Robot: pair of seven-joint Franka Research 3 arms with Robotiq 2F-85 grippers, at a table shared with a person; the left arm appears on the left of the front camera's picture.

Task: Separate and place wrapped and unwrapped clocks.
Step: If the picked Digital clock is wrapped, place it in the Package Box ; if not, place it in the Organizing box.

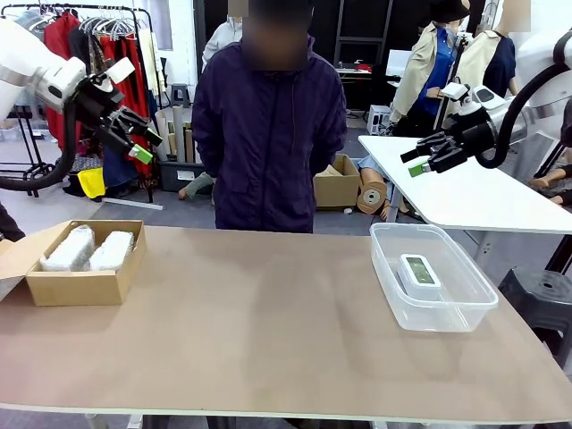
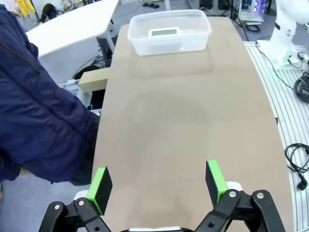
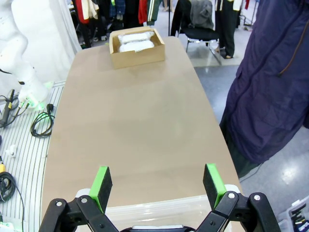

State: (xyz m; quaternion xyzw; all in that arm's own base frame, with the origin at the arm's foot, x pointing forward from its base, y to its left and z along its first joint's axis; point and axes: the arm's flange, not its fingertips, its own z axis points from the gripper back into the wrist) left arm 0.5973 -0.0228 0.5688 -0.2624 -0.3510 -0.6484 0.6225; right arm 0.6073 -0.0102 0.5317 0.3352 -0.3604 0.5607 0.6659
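Two bubble-wrapped clocks point(image 1: 88, 249) lie side by side in an open cardboard box point(image 1: 82, 286) at the table's left; the right wrist view has them point(image 3: 136, 42) at the far end. The bare white clock point(image 1: 420, 272) with a grey-green screen lies in a clear plastic tub point(image 1: 465, 313) at the right, and the left wrist view shows it point(image 2: 163, 33) inside the tub point(image 2: 169, 44). My left gripper point(image 1: 137, 140) hangs open high above the table's left end. My right gripper point(image 1: 418, 160) hangs open high over the right end. Both hold nothing.
A person in a dark purple jacket point(image 1: 268, 125) stands at the table's far edge, hands out of sight. The brown tabletop point(image 1: 259, 331) stretches bare between box and tub. A white table point(image 1: 465, 188) stands behind at the right, a clothes rack point(image 1: 98, 54) behind at the left.
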